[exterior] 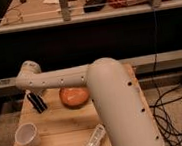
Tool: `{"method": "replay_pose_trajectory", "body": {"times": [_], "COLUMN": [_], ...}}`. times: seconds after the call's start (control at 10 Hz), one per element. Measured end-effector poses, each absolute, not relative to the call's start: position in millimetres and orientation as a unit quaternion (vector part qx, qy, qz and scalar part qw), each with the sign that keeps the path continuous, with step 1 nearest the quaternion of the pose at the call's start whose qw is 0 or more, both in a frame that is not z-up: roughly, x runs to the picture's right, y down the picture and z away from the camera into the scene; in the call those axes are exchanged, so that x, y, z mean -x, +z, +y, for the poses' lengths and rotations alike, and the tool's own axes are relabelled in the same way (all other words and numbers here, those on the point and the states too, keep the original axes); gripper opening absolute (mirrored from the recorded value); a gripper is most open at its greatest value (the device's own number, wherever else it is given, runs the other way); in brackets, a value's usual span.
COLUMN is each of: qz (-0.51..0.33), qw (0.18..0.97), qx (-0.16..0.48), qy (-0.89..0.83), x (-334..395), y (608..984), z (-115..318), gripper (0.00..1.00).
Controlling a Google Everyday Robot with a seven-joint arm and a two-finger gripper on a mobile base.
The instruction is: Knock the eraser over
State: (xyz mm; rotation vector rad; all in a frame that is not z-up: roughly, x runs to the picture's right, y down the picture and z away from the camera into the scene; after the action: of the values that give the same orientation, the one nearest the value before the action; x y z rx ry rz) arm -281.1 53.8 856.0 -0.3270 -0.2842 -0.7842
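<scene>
Arm point(108, 100) reaches from front right of orange dish point(74, 96) across to its left. Gripper point(33, 97) hangs just left of orange dish, pointing down at wooden table point(56, 127). Gripper opening: cannot tell. Dark striped shape, tilted, just left of orange dish; cannot tell whether eraser or part of gripper. White cup point(27, 135) front-left of orange dish, upright. White oblong object point(94, 140) lying in front of orange dish, beside arm.
</scene>
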Motion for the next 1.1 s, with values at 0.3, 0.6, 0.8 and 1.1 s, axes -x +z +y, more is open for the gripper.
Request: {"method": "replay_pose_trajectory", "body": {"times": [0.3,0.6,0.8,1.1], "qz": [-0.139,-0.140,-0.141,-0.142], "qw": [0.901,0.902,0.902,0.902], "qx": [0.155,0.152,0.150,0.147], "qy": [-0.379,-0.380,-0.381,-0.381], "x": [282.2,282.5,283.0,283.7], "y": [858.9,861.2,862.5,865.4], "z": [54.1,53.7,53.8,53.7], "gripper": [0.00,0.00,0.00,0.00]}}
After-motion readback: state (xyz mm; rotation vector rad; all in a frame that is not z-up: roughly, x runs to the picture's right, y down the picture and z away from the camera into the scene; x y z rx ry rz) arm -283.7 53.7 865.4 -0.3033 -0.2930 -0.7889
